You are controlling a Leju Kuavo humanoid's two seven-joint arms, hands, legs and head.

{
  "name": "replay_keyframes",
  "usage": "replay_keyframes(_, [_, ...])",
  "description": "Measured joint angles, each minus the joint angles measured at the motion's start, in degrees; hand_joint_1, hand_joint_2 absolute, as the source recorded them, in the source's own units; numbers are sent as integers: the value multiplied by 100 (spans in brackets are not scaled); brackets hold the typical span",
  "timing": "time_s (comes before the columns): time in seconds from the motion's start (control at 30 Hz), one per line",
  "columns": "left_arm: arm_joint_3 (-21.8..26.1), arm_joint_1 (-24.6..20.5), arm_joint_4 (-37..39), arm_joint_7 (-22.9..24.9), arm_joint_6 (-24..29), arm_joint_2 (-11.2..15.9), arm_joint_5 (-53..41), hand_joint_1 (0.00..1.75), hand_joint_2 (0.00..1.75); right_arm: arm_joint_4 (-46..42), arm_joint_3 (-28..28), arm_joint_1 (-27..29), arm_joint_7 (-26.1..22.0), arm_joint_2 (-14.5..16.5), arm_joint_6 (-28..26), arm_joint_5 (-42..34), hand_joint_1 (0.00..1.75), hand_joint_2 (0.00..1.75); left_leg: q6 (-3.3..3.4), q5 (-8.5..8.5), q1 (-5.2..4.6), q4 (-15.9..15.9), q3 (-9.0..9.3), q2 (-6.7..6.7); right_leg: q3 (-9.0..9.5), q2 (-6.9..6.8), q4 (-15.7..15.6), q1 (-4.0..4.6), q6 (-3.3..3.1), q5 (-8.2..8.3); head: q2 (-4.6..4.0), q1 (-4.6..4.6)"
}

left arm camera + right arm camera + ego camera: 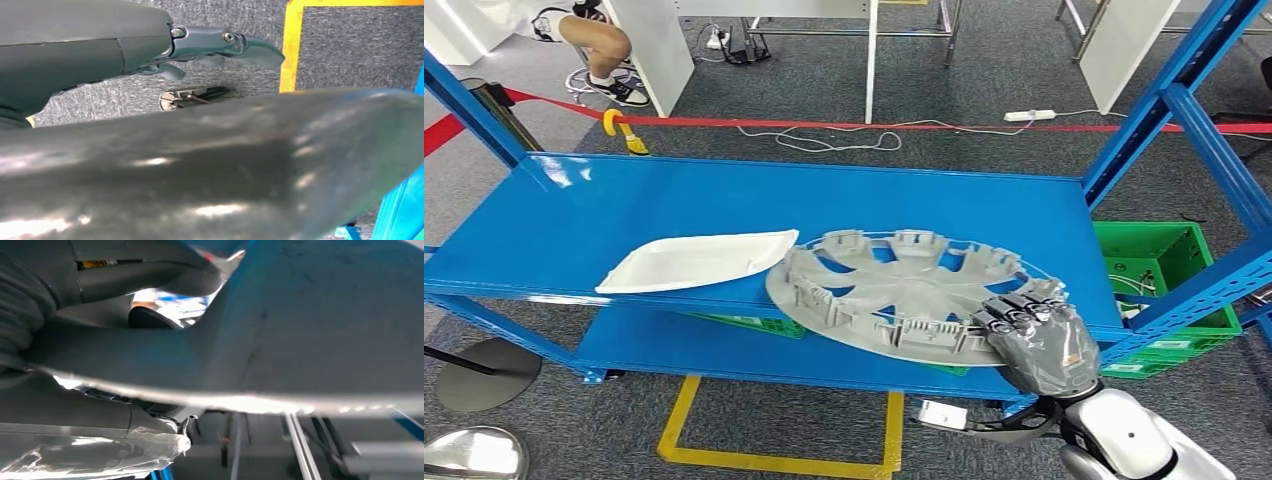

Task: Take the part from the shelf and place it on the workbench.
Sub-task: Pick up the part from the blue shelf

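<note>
Fingers (1022,312) of our right hand (1039,345) curl over the near rim of the wheel cover (904,293), thumb hidden beneath, so we judge it gripped. That grey round part is held tilted over the blue shelf (674,205), its near edge overhanging the shelf front; it spreads away from the fingers, forward and toward our left. Beyond its far-left edge, touching or slightly overlapping it, rests a white tray (696,260). Our left hand (220,47) hangs over the carpet, its fingers straight with nothing in them. We judge that the right hand, already on the part, should lift it further.
</note>
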Motion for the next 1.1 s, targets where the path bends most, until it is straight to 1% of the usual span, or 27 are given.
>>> replay_keyframes(0.13, [-2,-12,13,-4,-17,-2,-9,0,175,-331,-11,-12,-41,-39,-50,-13,175,175,0,0,0,0,-1,-1,1,-3,0,0,0,0,0,1])
replay_keyframes(0.3, [-3,-35,91,127,-53,-32,-89,0,175,-443,-44,31,-97,-113,-152,13,175,175,0,0,-3,0,-1,-1,1,-1,0,-3,0,0,0,1])
replay_keyframes(0.47, [-5,-52,243,355,61,-100,-327,0,175,-630,-76,88,-144,-148,-364,74,175,175,1,0,-2,0,-1,0,-2,-1,0,-2,0,0,0,-1])
replay_keyframes(0.67, [-5,-68,338,397,90,-165,-368,0,175,-753,-101,93,-146,-168,-397,78,175,175,0,0,-2,0,-1,0,-2,0,0,-1,0,0,0,1])
replay_keyframes(0.8, [-5,-69,375,457,34,-191,-435,0,0,-809,-106,93,-164,-172,-415,86,175,175,0,0,-2,0,-2,0,-1,0,0,-2,0,0,0,1])
replay_keyframes(0.93, [-5,-75,442,546,-38,-227,-563,0,175,-923,-118,86,-198,-173,-420,73,175,175,0,0,-2,0,-2,0,-1,-1,0,-2,0,0,0,0])
replay_keyframes(1.1, [-5,-90,552,653,-129,-285,-688,0,175,-995,-128,85,-219,-173,-425,58,175,175,0,0,-2,0,-2,0,-1,-1,0,-1,0,0,0,1])
